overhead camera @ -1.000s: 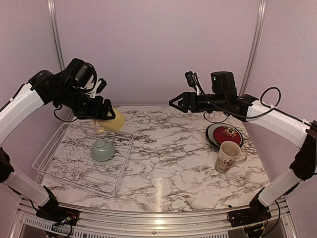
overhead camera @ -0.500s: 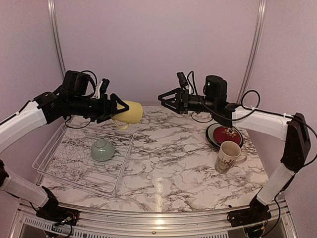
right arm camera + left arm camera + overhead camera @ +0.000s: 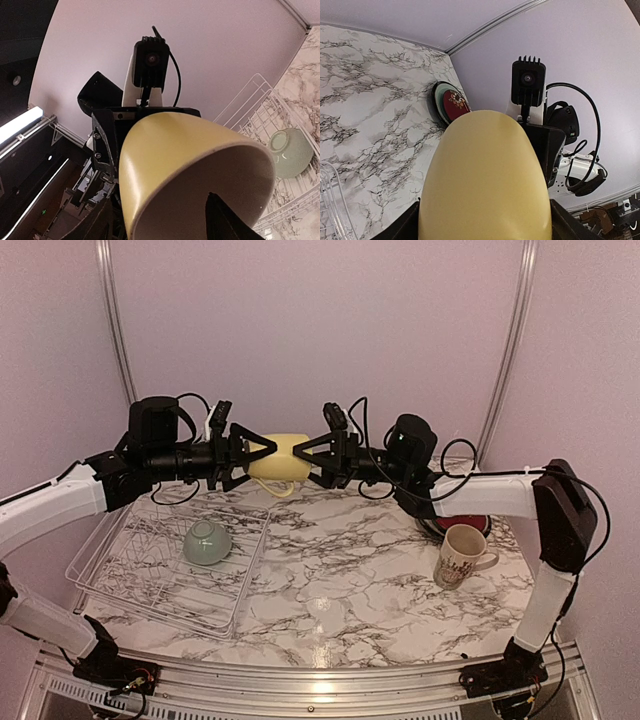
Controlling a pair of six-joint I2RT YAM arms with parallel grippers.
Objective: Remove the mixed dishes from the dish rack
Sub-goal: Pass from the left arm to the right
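My left gripper (image 3: 262, 460) is shut on the pale yellow mug (image 3: 280, 458) and holds it sideways in the air above the back middle of the table. The mug fills the left wrist view (image 3: 485, 180) between my left fingers (image 3: 402, 227). My right gripper (image 3: 305, 462) is open at the mug's mouth. In the right wrist view the mug (image 3: 165, 150) has one finger (image 3: 222, 217) inside it and the other outside its wall. The small pale green bowl (image 3: 207, 542) lies in the white wire dish rack (image 3: 110, 560) at the left.
The cream floral mug (image 3: 462, 555) stands on the marble table at the right. Behind it, mostly hidden by my right arm, is the dark red patterned plate (image 3: 480, 523), seen stacked on other plates in the left wrist view (image 3: 455, 100). The bowl (image 3: 290, 152) and rack (image 3: 260, 100) show in the right wrist view.
My left gripper has carried the yellow mug rightward from above the rack to the middle. My right gripper has moved left to meet it, and one finger is now inside the mug.
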